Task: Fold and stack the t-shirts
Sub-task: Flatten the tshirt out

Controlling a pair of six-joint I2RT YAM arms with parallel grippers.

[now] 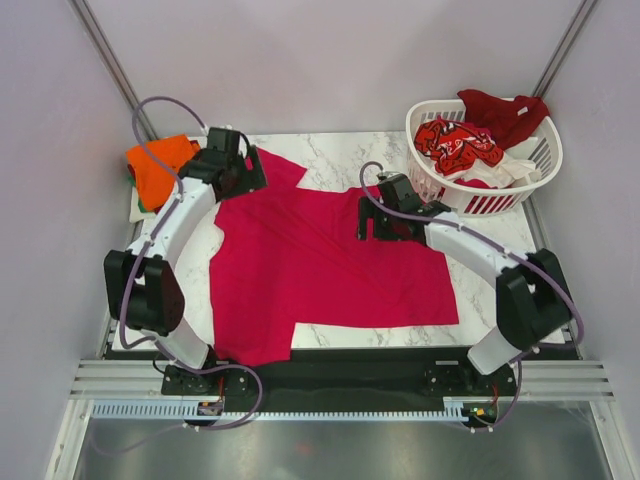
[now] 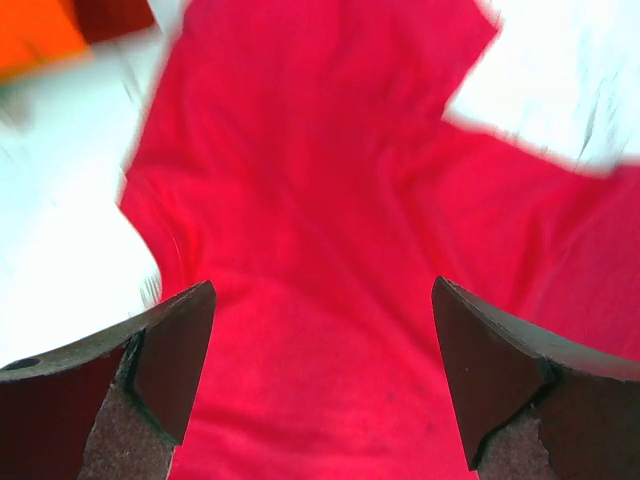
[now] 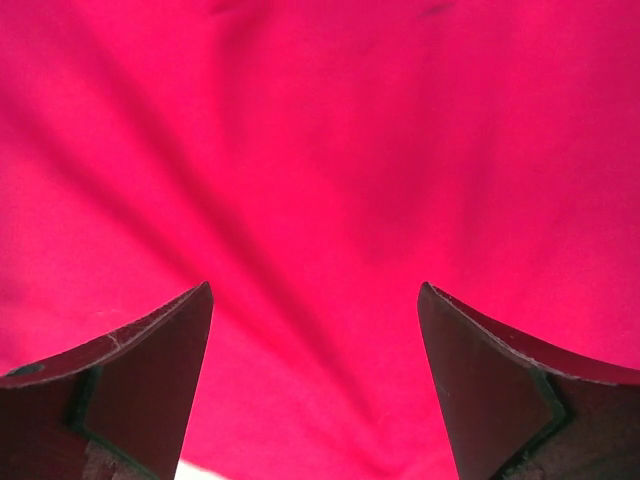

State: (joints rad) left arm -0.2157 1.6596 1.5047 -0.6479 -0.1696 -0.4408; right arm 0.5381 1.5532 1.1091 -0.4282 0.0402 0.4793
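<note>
Magenta-red t-shirt (image 1: 330,260) lies spread; both jaws gape, seemingly just above it

A plain magenta-red cloth t-shirt (image 1: 330,260) lies on grey-veined white marble tabletop (image 1: 350,150); left of it, a bright orange cloth shirt (image 1: 160,165); right of it, a white slatted plastic basket (image 1: 546,150) holding a dark red cloth shirt (image 1: 505,110) and a red-and-white patterned cloth shirt (image 1: 458,145).

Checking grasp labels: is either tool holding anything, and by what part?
Nothing is held. The left tool and right tool both stand open over the spread red t-shirt, no cloth pinched.
</note>
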